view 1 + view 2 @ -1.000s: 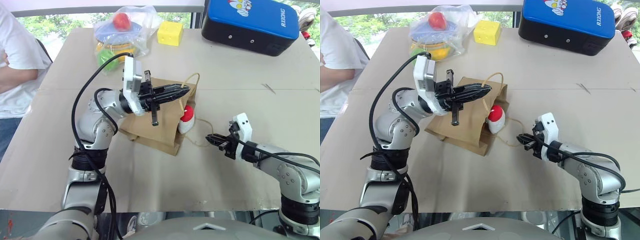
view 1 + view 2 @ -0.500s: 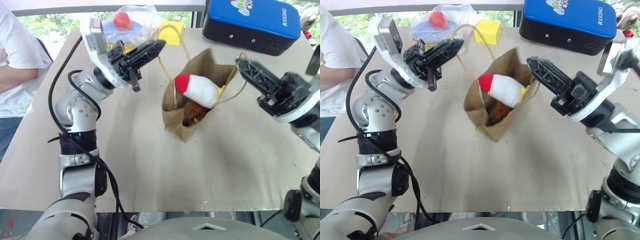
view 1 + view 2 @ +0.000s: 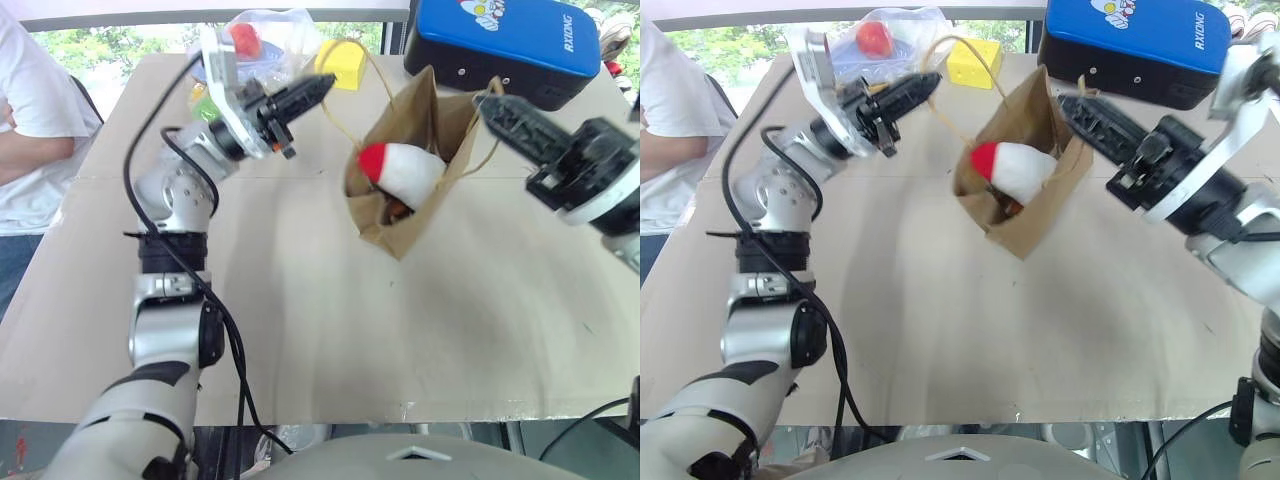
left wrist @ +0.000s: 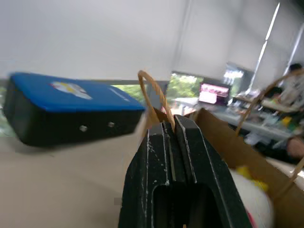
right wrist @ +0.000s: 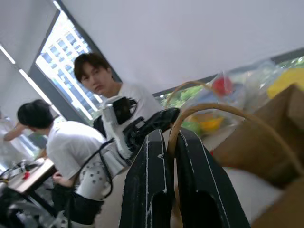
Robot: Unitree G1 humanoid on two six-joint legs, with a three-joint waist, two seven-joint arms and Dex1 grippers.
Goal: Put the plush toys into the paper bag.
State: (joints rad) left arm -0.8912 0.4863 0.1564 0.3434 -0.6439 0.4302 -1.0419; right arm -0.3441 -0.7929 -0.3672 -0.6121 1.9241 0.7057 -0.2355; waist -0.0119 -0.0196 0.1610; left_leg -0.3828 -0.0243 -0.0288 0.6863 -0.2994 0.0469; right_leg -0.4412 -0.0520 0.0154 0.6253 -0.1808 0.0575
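Bag held open by both cord handles; toys seated inside.

The left gripper [image 3: 322, 88] is clamped on one cord handle [image 3: 372, 75] and the right gripper [image 3: 482, 104] on the other; the paper bag [image 3: 400, 200] hangs between them, mouth up. To do this well, keep both handles level and spread evenly so the mouth stays wide and nothing tips out. Count: one bag, two handles, one white cone toy [image 3: 405, 172] at the mouth, one brown toy [image 3: 397, 208] partly hidden beneath it.
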